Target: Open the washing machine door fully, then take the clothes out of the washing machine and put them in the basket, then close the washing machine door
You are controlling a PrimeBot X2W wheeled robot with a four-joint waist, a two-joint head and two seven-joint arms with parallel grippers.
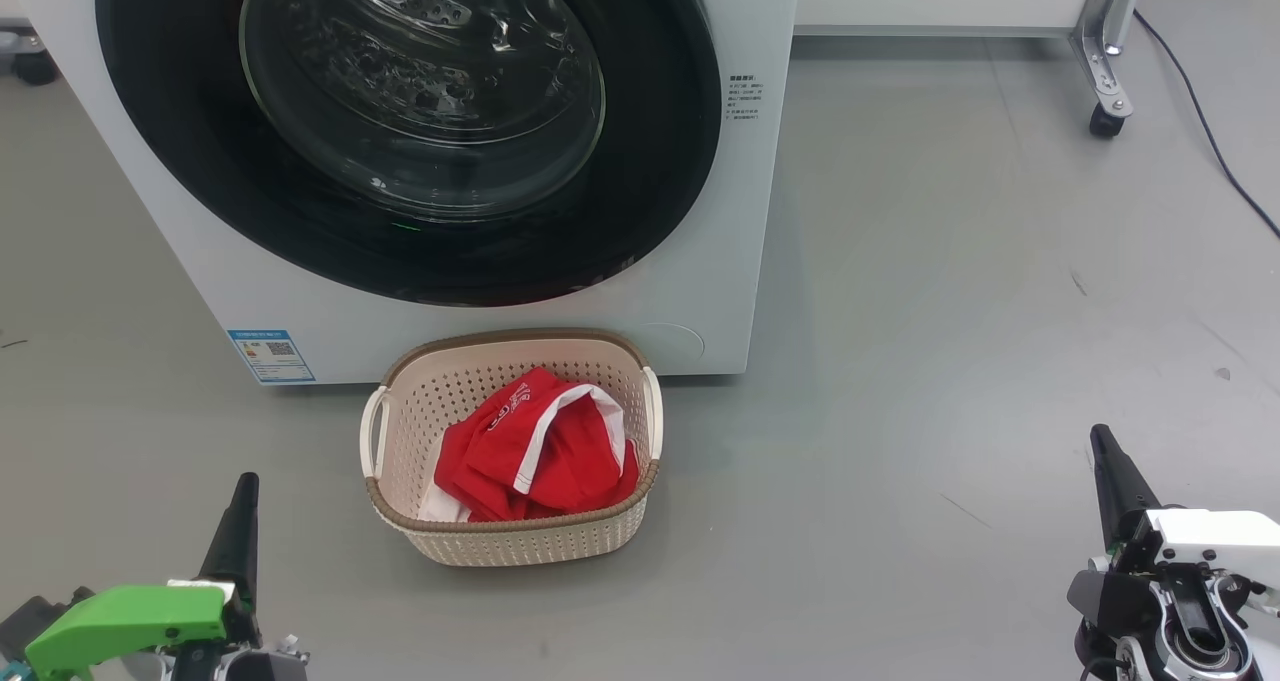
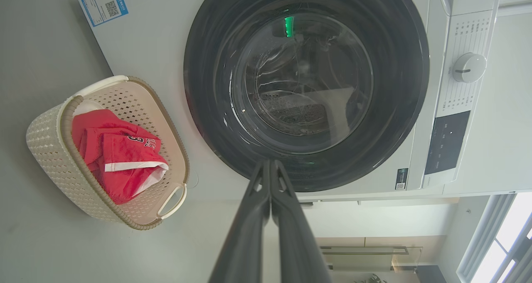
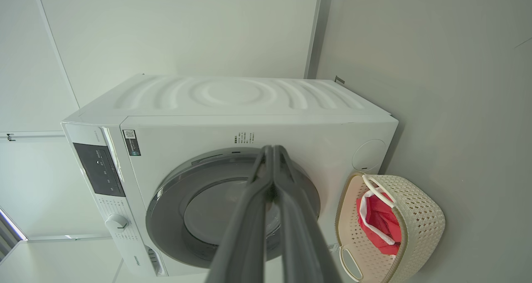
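Fabric of this kind would handle light and limp, I judged: the clothes [image 1: 530,451] lay heaped inside the basket [image 1: 520,551], red folds bunched up with a white-trimmed edge arching on top. Such cloth would sag, drape and drag its neighbours along. The best hold looked to be that raised trimmed fold, pinched through its thickness, not a flat patch where the fingers would skate.

The basket stood on the floor [image 1: 950,311] just in front of the washing machine [image 1: 300,301], its far rim close under the machine's front. It looked to be thin, stiff plastic, probably light enough to slide if nudged. The two side handles offered the sure hold.

The washing machine door [image 1: 660,161] appeared shut flush against the front, and I saw nothing red through the glass. It would be rigid and fairly heavy on its hinge. The glossy black rim would be slippery, and the bulging glass was no place to press. Any pull or push belonged on the rim's outer edge. I could not make out a handle recess.

The left end effector [image 2: 269,166] had its fingers pressed together on nothing, well back from the door. The right end effector [image 3: 272,150] was likewise closed and empty. Both were held well above the floor, apart from the basket.
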